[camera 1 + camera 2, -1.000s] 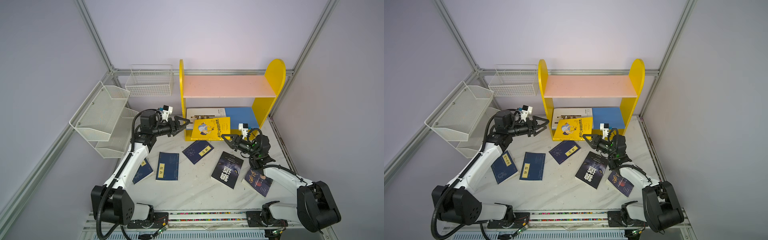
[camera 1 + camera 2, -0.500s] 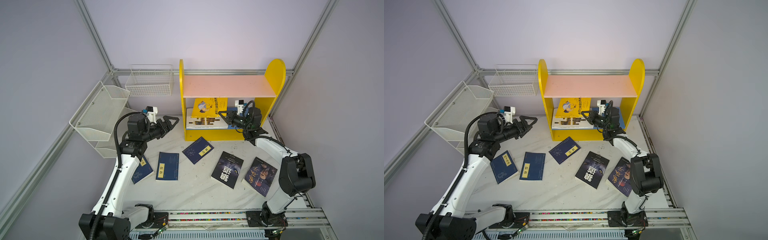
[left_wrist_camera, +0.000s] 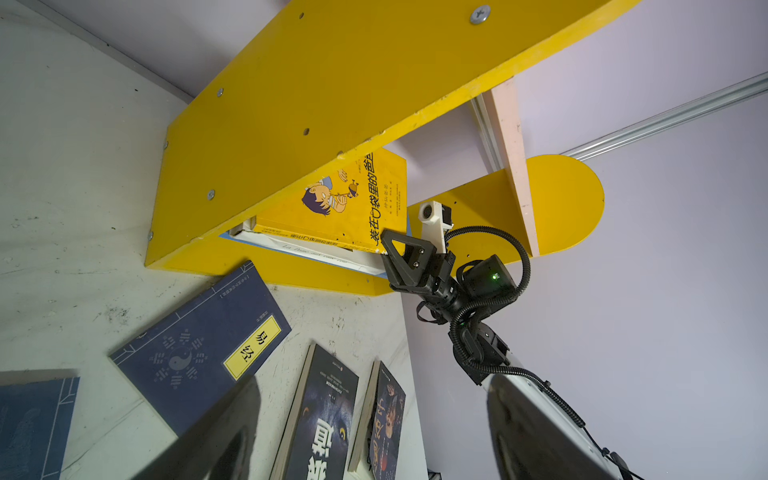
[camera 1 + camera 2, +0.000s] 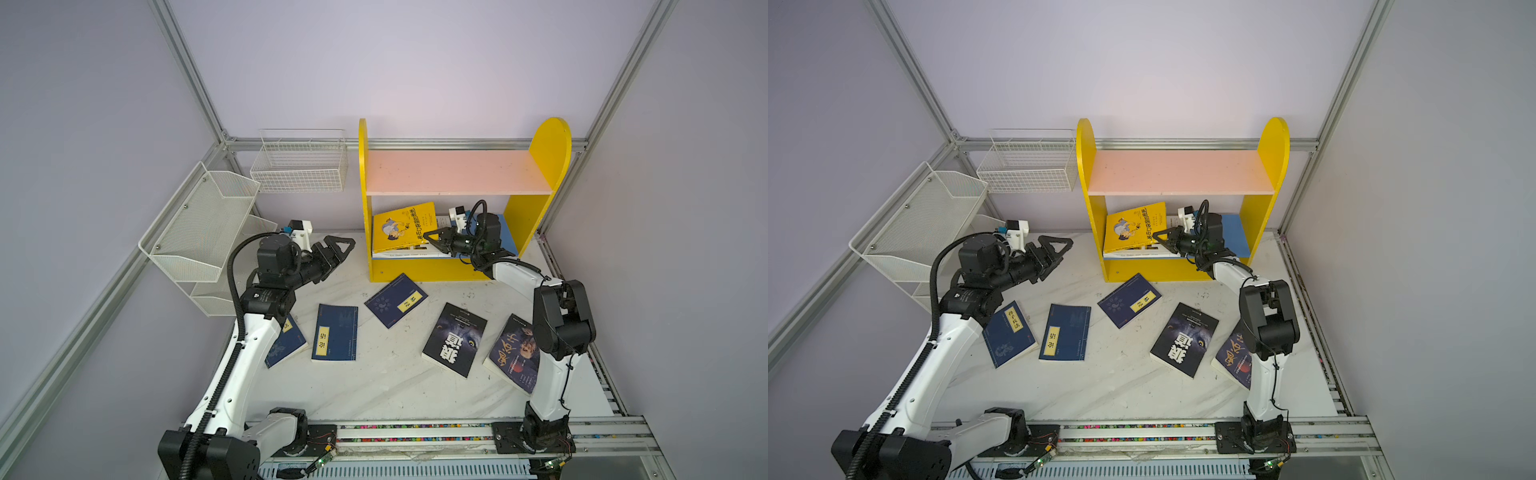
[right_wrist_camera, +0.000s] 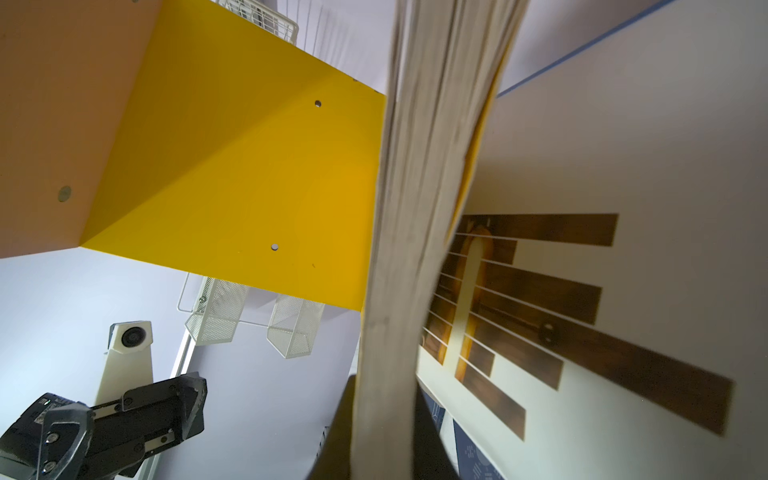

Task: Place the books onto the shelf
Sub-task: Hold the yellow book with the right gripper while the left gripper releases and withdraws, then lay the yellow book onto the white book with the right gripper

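Observation:
My right gripper [image 4: 428,237] [image 5: 384,415] is shut on the yellow book [image 4: 399,226] [image 4: 1133,226] [image 3: 353,199]. It holds the book tilted inside the lower tier of the shelf [image 4: 457,172], over the large white book [image 4: 399,252] [image 5: 623,166] lying flat there. My left gripper [image 4: 347,243] [image 4: 1065,242] hangs open and empty left of the shelf. On the table lie three navy books [image 4: 395,300] [image 4: 334,332] [image 4: 286,343] and two dark illustrated ones [image 4: 455,340] [image 4: 513,353].
A white mesh rack [image 4: 199,224] stands at the left wall and a wire basket [image 4: 299,164] hangs at the back beside the shelf. The shelf's pink upper board [image 4: 1179,172] is bare. A rail [image 4: 415,432] runs along the table's front.
The right gripper has carried the yellow book from in front of the shelf into the lower tier. The left gripper has drawn back a little to the left.

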Robot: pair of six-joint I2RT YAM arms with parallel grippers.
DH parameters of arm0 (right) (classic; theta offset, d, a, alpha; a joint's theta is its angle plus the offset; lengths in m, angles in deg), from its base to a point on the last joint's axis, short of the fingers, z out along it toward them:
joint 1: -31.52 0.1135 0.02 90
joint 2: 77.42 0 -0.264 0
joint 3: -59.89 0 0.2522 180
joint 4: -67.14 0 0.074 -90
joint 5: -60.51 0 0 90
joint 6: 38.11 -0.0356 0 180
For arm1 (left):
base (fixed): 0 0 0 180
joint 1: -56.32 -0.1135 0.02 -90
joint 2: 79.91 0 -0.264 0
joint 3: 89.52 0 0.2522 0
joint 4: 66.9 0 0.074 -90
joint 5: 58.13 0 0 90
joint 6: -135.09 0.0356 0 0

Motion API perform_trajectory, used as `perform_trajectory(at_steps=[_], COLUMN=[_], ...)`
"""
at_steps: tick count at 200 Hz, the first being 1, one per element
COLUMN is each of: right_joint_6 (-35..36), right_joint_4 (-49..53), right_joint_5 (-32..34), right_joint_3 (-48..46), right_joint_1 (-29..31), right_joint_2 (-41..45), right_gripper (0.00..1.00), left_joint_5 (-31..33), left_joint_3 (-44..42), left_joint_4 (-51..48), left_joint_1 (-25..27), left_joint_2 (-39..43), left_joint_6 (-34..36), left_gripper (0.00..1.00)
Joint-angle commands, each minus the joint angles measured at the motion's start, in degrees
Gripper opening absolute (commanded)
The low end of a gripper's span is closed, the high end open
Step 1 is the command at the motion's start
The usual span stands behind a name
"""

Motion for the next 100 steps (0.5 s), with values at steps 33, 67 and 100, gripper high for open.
perform_trajectory(at_steps=[33,67,100], right_joint_6=[2.58,2.73,3.78], right_joint_4=[-1.25,-1.16,0.72], right_joint_5=[-1.84,-1.65,0.51], right_joint_3=[1.51,0.60,0.92], right_joint_1=[1.24,1.28,1.38], right_joint_2=[0.13,0.40,0.14], right_gripper=[0.05,0.07,0.22], left_joint_5=[1.40,1.15,0.88], left_joint_3=[-2.89,-3.33,-3.44], left_joint_4=[2.75,3.97,4.25], left_joint_1=[-0.42,-0.40,-0.41], left_joint_2=[0.65,-0.13,-0.75], left_joint_6=[-1.20,-1.92,-2.18], left_gripper=[0.84,0.84,0.84])
